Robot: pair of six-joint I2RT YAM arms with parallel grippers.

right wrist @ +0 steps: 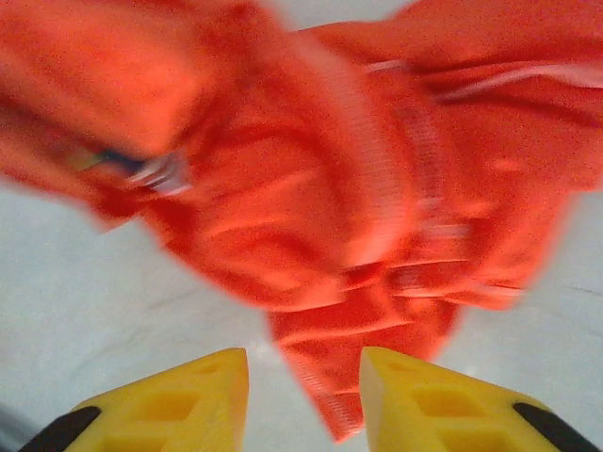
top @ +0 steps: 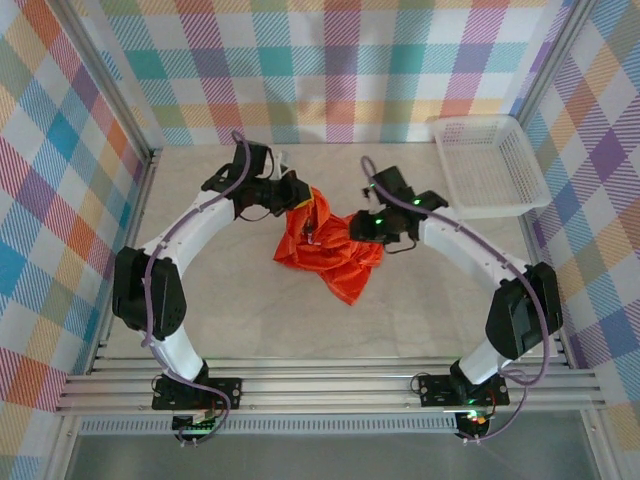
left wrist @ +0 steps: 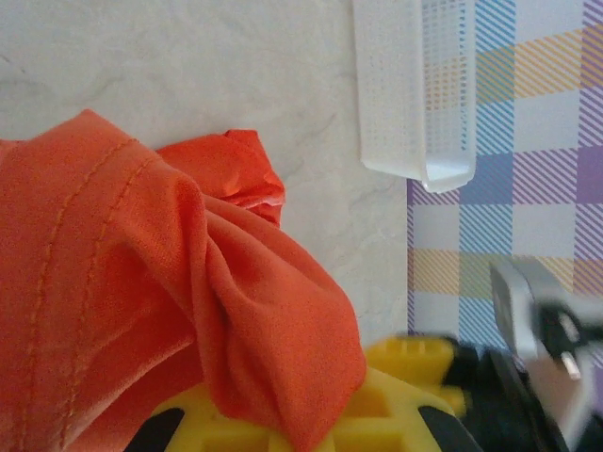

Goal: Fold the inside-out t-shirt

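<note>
1. Top view, arms: there are two arms. The left arm point(top: 160, 290) rises from its base at 7 o'clock, bends at an elbow near the left wall, and curves in toward the middle. The right arm point(top: 500, 300) mirrors it from 5 o'clock, so the two form a ring.
2. Top view, grippers: the left gripper point(top: 300, 207) sits at the 11 o'clock edge of the t-shirt point(top: 330, 255), with a peak of cloth drawn up to it. The right gripper point(top: 362, 230) is at the t-shirt's 2 o'clock edge, just beside the cloth.
3. Top view, things: there is one orange t-shirt, bunched in a heap near the middle of the table point(top: 230, 320). One white mesh basket point(top: 490, 165) stands at 2 o'clock, well apart from the t-shirt.
4. Left wrist view: the left gripper point(left wrist: 377, 405) is clenched on the t-shirt point(left wrist: 141, 282), whose stitched hem folds drape over the yellow finger. The basket point(left wrist: 415, 94) stands at 1 o'clock on the table point(left wrist: 188, 75), against the checked wall point(left wrist: 528, 188).
5. Right wrist view: the right gripper point(right wrist: 303, 358) is released. Its two yellow fingers point(right wrist: 188, 395) stand apart at 6 o'clock and nothing is pinched between them. The t-shirt point(right wrist: 311, 188) hangs blurred across the top, and one tip of cloth dips into the gap between the fingers. A small patch of other colours at 9 o'clock is too blurred to make out. Pale table point(right wrist: 94, 311) shows beneath.
</note>
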